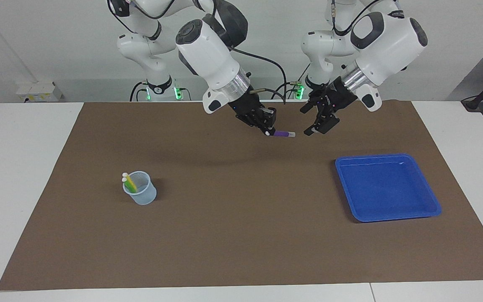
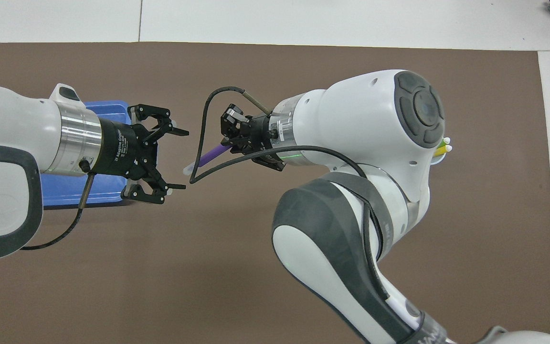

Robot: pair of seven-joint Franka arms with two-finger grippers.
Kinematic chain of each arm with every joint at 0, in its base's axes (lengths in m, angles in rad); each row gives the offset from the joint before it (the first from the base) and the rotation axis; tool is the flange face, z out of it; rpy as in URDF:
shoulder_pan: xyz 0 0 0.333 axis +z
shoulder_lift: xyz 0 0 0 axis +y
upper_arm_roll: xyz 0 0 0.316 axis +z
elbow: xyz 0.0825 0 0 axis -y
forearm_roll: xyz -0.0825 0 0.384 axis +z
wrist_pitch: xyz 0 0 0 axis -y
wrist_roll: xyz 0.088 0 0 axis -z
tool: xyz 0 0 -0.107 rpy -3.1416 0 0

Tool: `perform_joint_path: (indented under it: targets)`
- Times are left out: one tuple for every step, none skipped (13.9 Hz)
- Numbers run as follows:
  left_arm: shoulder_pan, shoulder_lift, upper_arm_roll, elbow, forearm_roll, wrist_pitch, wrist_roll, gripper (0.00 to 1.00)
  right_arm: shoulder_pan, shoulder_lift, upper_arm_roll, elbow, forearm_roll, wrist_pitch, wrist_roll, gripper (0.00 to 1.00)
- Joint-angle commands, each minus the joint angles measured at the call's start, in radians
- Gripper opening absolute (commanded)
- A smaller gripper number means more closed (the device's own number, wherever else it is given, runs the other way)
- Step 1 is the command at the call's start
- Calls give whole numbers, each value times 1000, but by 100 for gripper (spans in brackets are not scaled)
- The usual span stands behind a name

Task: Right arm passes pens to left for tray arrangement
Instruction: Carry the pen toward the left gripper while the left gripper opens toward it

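Brown matte mat (image 1: 241,235), glossy squarish tray (image 1: 428,200)

You are looking at a robotics lab bench, not a home or shop. Two white jointed arms (image 1: 208,50) stand bolted at one edge of a plain white table (image 1: 19,167), green status lights glowing at their bases, cables trailing from their wrists. A brown mat (image 1: 241,235) covers the work surface as a staged test area. You see a bare pale wall with a socket box (image 1: 38,91) mounted low on it.
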Motion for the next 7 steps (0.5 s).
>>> perform_joint_path:
  targets:
    - [-31,-7,15,-55,-14,86,-4,100,1,3,1,0,25,20,12,11]
    - [-41,-7,15,-69,-14,113,-4,99,1,3,1,0,25,20,12,11]
    - [-55,-7,15,-79,-15,126,-4,95,1,3,1,0,25,20,12,11]
    - [-64,-7,15,-79,-15,134,-6,91,3,5,1,-3,25,20,12,11]
    - [-65,-6,15,-79,-15,137,-10,87,3,5,1,-5,25,20,12,11]
    - [-65,-6,13,-79,-15,135,-16,85,3,5,1,-5,25,20,12,11]
    - [-67,-6,13,-79,-15,135,-16,83,3,5,1,-5,25,20,12,11]
